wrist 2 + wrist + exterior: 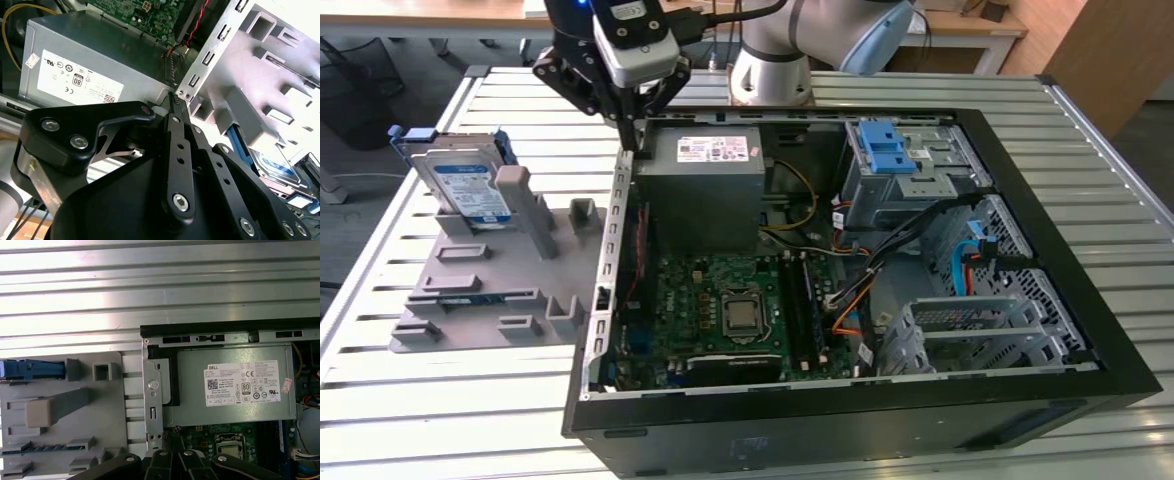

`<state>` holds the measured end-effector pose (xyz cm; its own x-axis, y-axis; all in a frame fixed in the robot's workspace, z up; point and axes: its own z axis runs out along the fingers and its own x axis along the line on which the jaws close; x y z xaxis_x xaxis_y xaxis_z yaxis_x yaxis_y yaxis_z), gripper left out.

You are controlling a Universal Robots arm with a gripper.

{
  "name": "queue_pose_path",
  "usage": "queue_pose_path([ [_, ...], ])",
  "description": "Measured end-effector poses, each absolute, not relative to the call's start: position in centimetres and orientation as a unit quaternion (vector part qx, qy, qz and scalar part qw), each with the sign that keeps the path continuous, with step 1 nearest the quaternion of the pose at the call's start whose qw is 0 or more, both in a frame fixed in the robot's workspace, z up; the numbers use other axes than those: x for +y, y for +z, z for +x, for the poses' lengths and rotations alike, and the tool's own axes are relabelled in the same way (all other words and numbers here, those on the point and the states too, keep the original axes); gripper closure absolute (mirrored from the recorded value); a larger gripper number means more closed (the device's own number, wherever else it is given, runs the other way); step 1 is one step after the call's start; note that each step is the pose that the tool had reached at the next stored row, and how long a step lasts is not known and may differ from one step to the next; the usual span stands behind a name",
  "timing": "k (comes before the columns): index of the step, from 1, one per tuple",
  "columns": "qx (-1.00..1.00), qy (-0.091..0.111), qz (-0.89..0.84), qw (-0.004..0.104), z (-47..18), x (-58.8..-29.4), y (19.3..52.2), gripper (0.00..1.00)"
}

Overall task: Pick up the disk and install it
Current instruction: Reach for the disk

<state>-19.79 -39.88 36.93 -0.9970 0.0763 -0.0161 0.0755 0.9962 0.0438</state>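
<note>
- The claw [630,143] is black, built of jointed metal links bolted with round screws. Its two slim fingers [177,150] lie pressed together with nothing between them.
- Its tip is at a corner of the open black computer case [854,405], by the punched steel wall next to the power supply box [707,185]. I cannot tell whether it touches that wall.
- The box, inside the case, is dull grey sheet metal, square-edged, with a white sticker.
- Deeper inside the case lies a green motherboard [734,300]. A ribbed blue plastic latch [887,150] sits on a steel cage across the case from the box.
- The disk [464,185] is outside the case, beyond the wall where the claw is. It is a flat silver rectangle with a white-and-blue label, clipped in a blue plastic frame.
- It stands on edge in a matt grey slotted fixture [480,295].
- Fixture and case both rest on a worktop [454,400] of shiny ribbed metal slats.
- The exterior view gives the disk's label face.
- The first wrist view gives the disk's blue frame [32,370] edge-on.
- The second wrist view gives the claw [175,97] close up, with part of the label behind it.
</note>
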Motion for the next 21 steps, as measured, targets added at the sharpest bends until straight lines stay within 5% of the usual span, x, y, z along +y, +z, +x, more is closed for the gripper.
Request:
queue_pose_path([
  [21,0.999,0.022,0.038,0.009,-20.61,-39.88,36.88,0.89],
])
